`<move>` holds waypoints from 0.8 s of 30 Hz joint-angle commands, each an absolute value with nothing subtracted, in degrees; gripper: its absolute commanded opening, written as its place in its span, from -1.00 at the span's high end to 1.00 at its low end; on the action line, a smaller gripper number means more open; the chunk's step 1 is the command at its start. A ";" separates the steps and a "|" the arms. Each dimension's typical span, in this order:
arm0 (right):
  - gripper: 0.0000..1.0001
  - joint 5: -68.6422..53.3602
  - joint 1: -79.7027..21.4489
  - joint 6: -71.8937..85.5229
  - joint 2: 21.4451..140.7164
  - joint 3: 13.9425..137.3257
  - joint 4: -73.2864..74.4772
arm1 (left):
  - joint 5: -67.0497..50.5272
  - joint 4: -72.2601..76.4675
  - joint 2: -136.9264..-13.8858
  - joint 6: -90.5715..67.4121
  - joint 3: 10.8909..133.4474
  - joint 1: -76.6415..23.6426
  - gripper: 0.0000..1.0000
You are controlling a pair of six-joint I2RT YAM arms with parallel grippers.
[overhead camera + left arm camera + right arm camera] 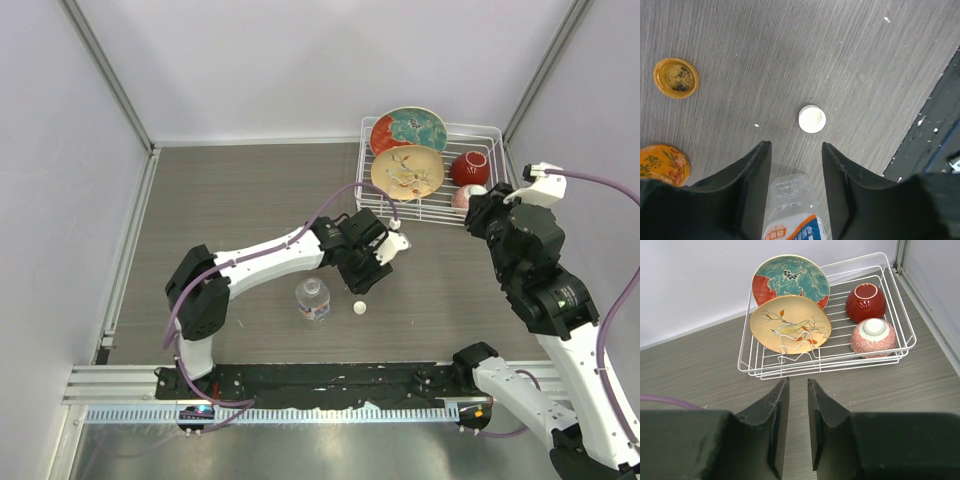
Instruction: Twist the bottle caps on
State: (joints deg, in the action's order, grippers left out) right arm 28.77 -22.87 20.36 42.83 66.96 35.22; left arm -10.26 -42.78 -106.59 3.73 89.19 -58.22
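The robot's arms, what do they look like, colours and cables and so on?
Both the left arm and right arm have white links with chunky black joints. A purple cable loops along each. The jaws are matte black, tapered wedges.

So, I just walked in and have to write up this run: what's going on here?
The left pincer is open above the table, aimed at the white cap lying loose. The uncapped clear bottle shows between its fingers, apparently not gripped. The amber cap also lies loose on the table. The right pincer, barely parted and empty, hangs off to the side facing the dish rack. Neither cap is screwed on yet.
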 commanded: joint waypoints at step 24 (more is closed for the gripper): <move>0.29 26.63 -23.12 20.66 42.72 65.30 35.68 | -8.35 -30.41 -111.88 4.66 80.68 -60.12 0.19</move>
State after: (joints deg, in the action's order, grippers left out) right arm 27.16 -22.87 21.10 42.52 65.08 36.77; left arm -8.80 -33.69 -110.85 3.77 81.17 -59.88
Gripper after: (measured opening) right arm 0.352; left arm 0.408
